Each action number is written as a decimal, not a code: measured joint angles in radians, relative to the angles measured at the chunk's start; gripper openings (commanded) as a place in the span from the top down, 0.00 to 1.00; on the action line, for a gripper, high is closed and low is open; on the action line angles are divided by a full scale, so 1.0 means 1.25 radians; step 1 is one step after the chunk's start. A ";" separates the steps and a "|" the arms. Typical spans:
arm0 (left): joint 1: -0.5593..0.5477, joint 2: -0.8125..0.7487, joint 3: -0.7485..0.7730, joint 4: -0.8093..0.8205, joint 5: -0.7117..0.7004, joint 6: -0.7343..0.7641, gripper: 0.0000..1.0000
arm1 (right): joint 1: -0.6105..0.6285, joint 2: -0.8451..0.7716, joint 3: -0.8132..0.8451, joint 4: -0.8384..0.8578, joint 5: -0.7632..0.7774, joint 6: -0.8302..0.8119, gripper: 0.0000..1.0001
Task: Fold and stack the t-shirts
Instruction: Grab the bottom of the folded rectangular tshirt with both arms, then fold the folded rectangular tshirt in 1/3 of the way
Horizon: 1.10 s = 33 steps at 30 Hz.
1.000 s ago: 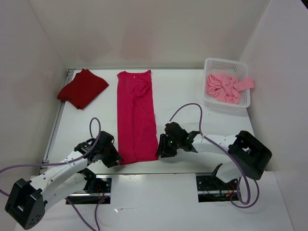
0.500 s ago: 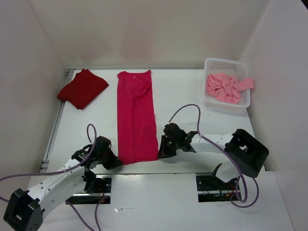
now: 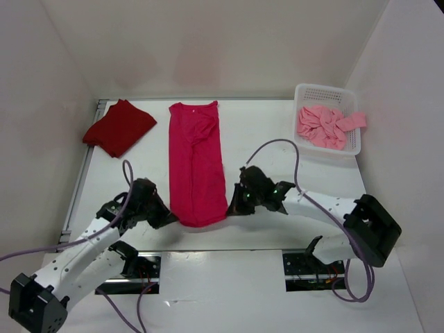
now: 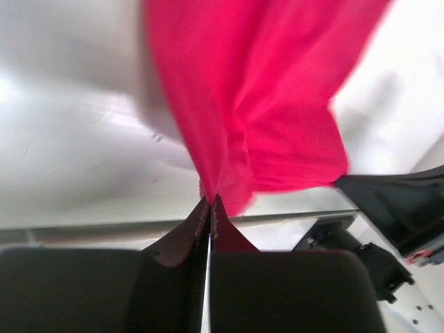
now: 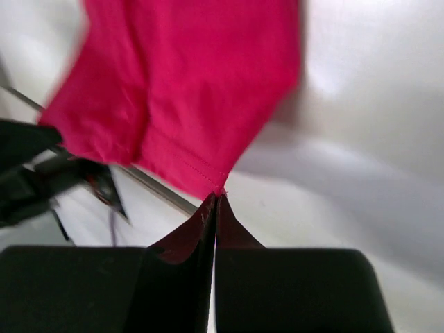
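Three shirts, one basket (image 3: 326, 90). The left gripper (image 3: 171, 220) and right gripper (image 3: 232, 208) each clamp a near corner of the crimson shirt (image 3: 197, 163), which lies centrally. The red shirt (image 3: 119, 127) lies far left; the salmon shirt (image 3: 322, 126) fills the basket.

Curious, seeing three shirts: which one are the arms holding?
The crimson-pink t-shirt down the middle: the left end effector and right end effector pinch its near corners. The dark red t-shirt lies far left, the salmon t-shirt in the basket.
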 measured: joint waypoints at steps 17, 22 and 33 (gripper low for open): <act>0.303 0.606 0.419 0.233 0.024 0.232 1.00 | -0.282 0.480 0.633 -0.063 -0.010 -0.240 1.00; 0.331 0.751 0.565 0.271 0.022 0.291 0.99 | -0.304 0.605 0.784 -0.086 -0.009 -0.267 1.00; 0.337 0.929 0.693 0.316 0.016 0.364 0.51 | -0.321 0.715 0.902 -0.130 0.010 -0.291 0.68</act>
